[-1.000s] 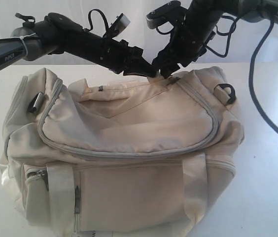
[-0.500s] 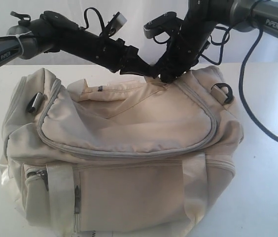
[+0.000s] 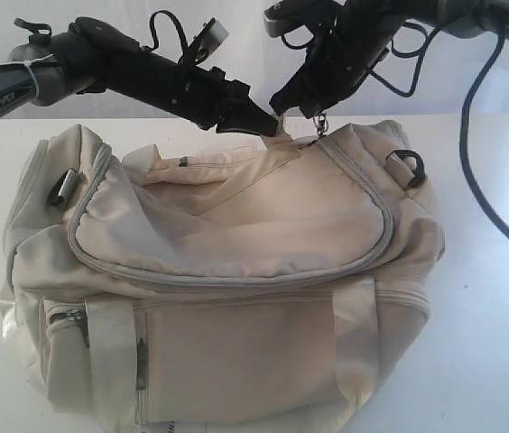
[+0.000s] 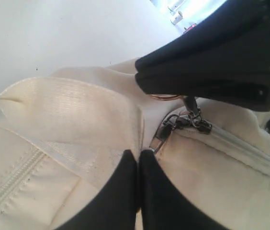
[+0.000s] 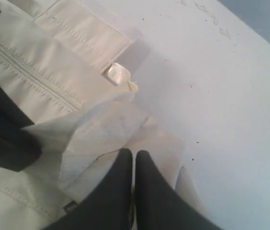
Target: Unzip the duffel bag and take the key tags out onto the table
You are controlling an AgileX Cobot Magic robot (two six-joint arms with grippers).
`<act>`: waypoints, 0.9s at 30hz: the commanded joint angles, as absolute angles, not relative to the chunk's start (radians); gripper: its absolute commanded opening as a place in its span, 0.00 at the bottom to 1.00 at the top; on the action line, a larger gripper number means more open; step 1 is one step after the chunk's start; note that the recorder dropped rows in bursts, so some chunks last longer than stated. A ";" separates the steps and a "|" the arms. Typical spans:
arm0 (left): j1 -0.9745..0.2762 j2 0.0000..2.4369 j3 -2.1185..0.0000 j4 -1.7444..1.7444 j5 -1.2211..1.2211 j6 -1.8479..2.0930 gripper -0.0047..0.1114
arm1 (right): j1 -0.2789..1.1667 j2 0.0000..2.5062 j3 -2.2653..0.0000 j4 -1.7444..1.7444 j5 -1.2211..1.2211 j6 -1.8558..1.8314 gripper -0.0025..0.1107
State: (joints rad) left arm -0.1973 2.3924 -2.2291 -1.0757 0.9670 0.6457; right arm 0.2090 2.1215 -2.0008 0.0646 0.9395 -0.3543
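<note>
The cream duffel bag (image 3: 236, 271) lies on the white table (image 3: 498, 343) with its grey top zipper (image 3: 236, 278) closed. My left gripper (image 3: 271, 127) is shut on a fabric tab at the far end of the bag; in the left wrist view its fingers (image 4: 125, 191) pinch that fold (image 4: 77, 124). My right gripper (image 3: 315, 110) hovers just beside it, shut on the metal zipper pull (image 3: 322, 123), whose chain (image 4: 190, 119) runs up into its jaws. The right wrist view shows the closed right gripper (image 5: 135, 154) over pale fabric (image 5: 101, 129). The key tags are hidden.
A black D-ring (image 3: 410, 168) sits on the bag's right end and a pale webbing strap (image 3: 110, 347) hangs down its front. A side pocket zipper (image 3: 67, 316) is at lower left. A black cable (image 3: 467, 180) loops over the table at right.
My right gripper has closed on the zipper pull and lifted slightly above the bag's far edge. The left gripper keeps its pinch on the fabric tab, almost unmoved.
</note>
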 commanded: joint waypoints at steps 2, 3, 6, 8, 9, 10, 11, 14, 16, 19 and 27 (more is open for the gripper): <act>-0.191 2.374 -2.236 -1.092 0.978 0.651 0.04 | 0.209 2.072 -2.002 0.052 0.965 -0.336 0.02; -0.191 2.374 -2.236 -1.092 0.975 0.648 0.04 | 0.209 2.065 -2.002 0.052 0.975 -0.336 0.02; -0.191 2.378 -2.236 -1.090 0.963 0.628 0.04 | 0.209 2.040 -2.002 0.052 1.007 -0.336 0.02; -0.191 2.381 -2.234 -1.090 0.963 0.626 0.04 | 0.209 2.022 -2.002 0.054 1.031 -0.332 0.02; -0.191 2.383 -2.234 -1.090 0.961 0.624 0.04 | 0.209 2.014 -2.002 0.054 1.040 -0.329 0.02; -0.191 2.388 -2.234 -1.090 0.961 0.624 0.04 | 0.209 2.008 -2.002 0.054 1.053 -0.327 0.02; -0.191 2.390 -2.234 -1.090 0.961 0.622 0.04 | 0.209 2.000 -2.002 0.054 1.068 -0.319 0.02; -0.191 2.398 -2.234 -1.090 0.959 0.605 0.04 | 0.209 1.972 -1.991 0.059 1.095 -0.309 0.02; -0.191 2.399 -2.234 -1.088 0.957 0.605 0.04 | 0.209 1.948 -1.969 0.098 1.094 -0.309 0.02; -0.191 2.399 -2.234 -1.088 0.944 0.605 0.04 | 0.209 1.914 -1.924 0.107 1.101 -0.309 0.02; -0.191 2.399 -2.234 -1.075 0.915 0.605 0.04 | 0.209 1.794 -1.748 0.109 1.052 -0.309 0.02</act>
